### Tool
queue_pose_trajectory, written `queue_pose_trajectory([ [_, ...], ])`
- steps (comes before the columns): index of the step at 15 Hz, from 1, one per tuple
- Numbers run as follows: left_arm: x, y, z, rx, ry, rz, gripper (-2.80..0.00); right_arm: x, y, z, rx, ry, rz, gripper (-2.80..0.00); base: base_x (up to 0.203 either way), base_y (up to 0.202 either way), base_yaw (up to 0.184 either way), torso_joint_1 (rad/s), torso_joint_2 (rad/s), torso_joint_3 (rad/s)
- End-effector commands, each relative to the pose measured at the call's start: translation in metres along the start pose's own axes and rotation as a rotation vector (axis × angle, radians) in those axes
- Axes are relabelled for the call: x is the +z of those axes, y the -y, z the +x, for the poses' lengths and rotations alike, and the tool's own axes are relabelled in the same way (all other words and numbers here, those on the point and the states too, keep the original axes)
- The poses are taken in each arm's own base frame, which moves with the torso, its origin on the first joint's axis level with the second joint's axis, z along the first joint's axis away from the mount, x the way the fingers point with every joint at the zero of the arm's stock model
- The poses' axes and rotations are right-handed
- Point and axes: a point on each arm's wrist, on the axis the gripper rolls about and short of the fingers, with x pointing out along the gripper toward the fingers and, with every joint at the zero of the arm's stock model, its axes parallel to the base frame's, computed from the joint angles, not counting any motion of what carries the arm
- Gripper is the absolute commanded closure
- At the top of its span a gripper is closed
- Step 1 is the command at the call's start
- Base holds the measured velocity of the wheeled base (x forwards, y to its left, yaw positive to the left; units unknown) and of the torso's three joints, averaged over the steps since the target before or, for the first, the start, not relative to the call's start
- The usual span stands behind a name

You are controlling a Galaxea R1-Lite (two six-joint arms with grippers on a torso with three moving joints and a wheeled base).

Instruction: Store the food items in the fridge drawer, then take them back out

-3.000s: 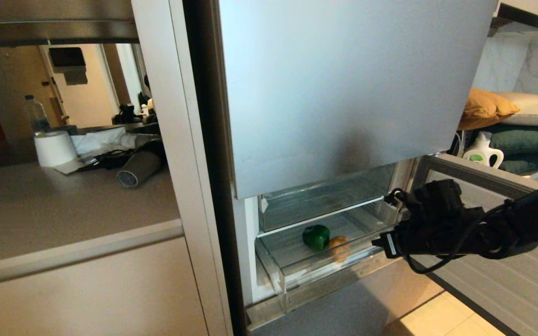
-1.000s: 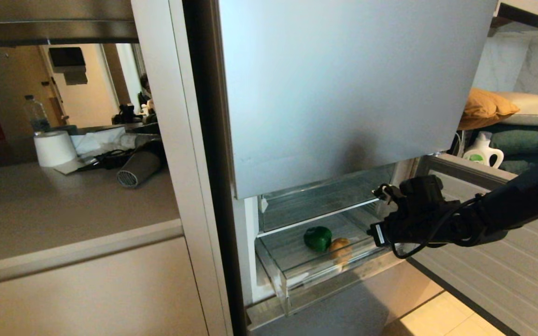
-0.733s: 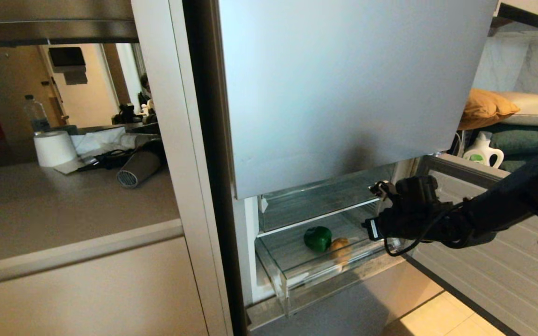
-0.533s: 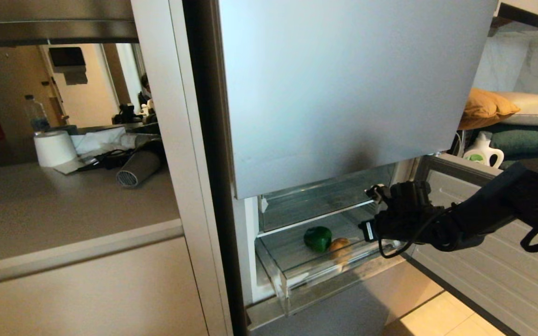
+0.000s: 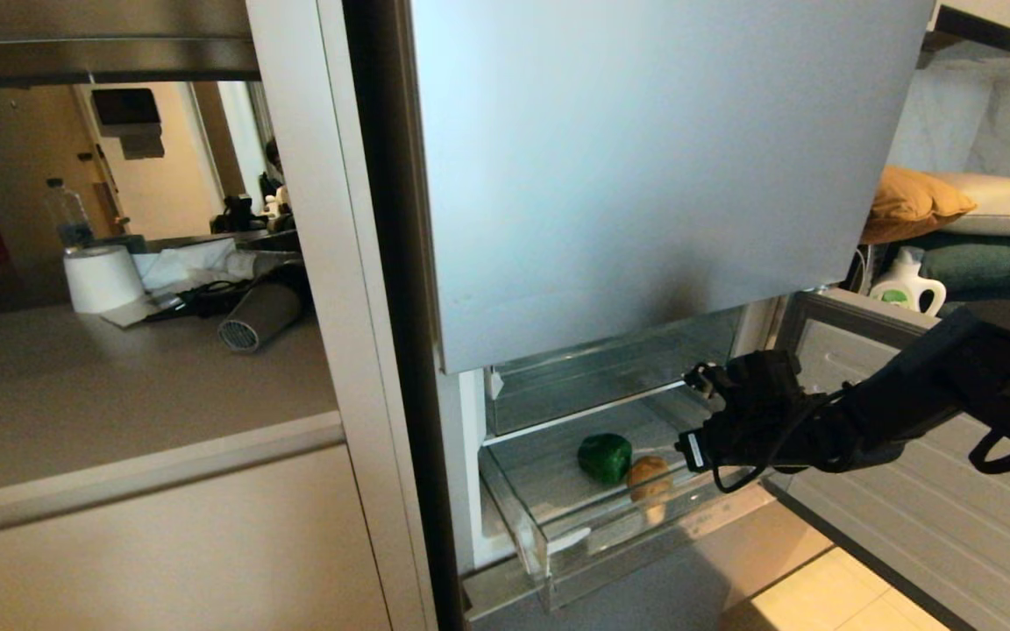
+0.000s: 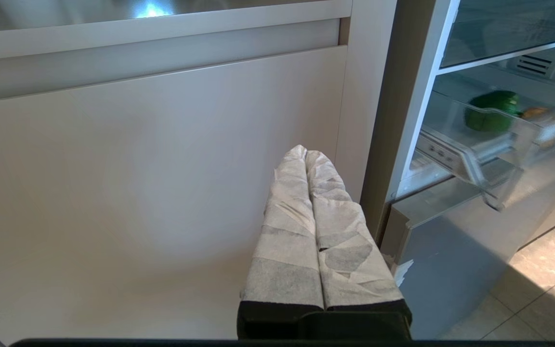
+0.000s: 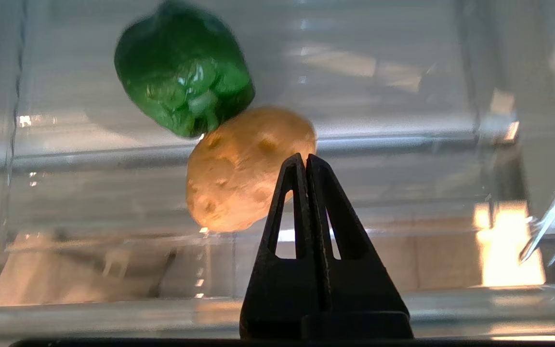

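The fridge drawer [image 5: 529, 526], a clear plastic bin, stands pulled partway out under the silver door panel [image 5: 645, 175]. In it lie the food items, side by side and touching: a glossy green bell pepper [image 5: 605, 457] [image 7: 183, 72] and a tan-brown lump [image 5: 650, 476] [image 7: 244, 168]. My right arm [image 5: 908, 394] reaches in from the right to the drawer's right end. The right gripper [image 7: 305, 157] is shut and empty, with its tips just short of the tan lump. The left gripper [image 6: 305, 150], wrapped in white, is shut and parked before a cabinet front; the drawer [image 6: 480, 149] shows beside it.
A grey hair dryer [image 5: 259, 317], a paper roll [image 5: 103, 279] and a bottle [image 5: 67, 215] sit on the counter at the left. The open lower fridge door [image 5: 935, 517] stands at the right. Cushions [image 5: 978, 228] and a detergent jug [image 5: 906, 285] lie beyond it.
My right arm has reached further left and dropped to the drawer's right end. The drawer, with the pepper and the lump, has slid a little outward.
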Motion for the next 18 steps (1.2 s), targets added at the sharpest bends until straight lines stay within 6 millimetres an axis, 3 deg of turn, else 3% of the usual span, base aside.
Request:
queue_pose_trajectory([
  [1,0.000,0.000,0.000,0.000,0.001,0.000,0.00,0.011,-0.001,-0.024,-0.002,-0.001,0.002,0.00,0.000,0.000,0.000,0.000,0.00,0.000],
  [6,0.000,0.000,0.000,-0.001,0.001,0.000,0.00,0.002,-0.002,-0.052,-0.006,-0.067,-0.021,0.00,0.000,0.000,0.000,0.000,0.00,0.000],
  [12,0.000,0.000,0.000,0.000,0.001,0.000,0.00,-0.019,0.005,-0.064,-0.058,-0.128,-0.013,0.00,0.000,0.000,0.000,0.000,0.00,0.000],
  [18,0.000,0.000,0.000,0.000,0.001,0.000,0.00,-0.013,0.003,-0.065,-0.052,-0.103,-0.032,0.00,0.000,0.000,0.000,0.000,0.00,0.000],
])
